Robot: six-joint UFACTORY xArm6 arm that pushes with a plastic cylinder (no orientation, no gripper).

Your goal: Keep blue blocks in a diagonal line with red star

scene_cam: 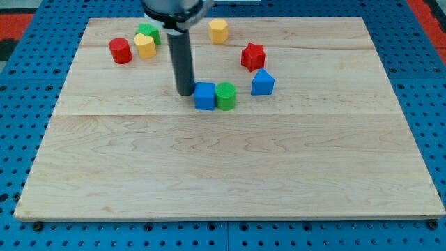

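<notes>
The red star (253, 56) lies at the upper right of the wooden board. A blue block with a peaked top (262, 82) sits just below and right of it. A blue cube (204, 96) lies lower and to the left, touching a green cylinder (226, 95) on its right side. My tip (185, 92) stands on the board right against the blue cube's left side. The dark rod rises from it to the view's top.
A red cylinder (120, 51), a yellow block (145, 45) and a green block (148, 33) cluster at the upper left. A yellow hexagonal block (218, 31) sits near the top edge. The wooden board (223, 174) lies on a blue pegboard surface.
</notes>
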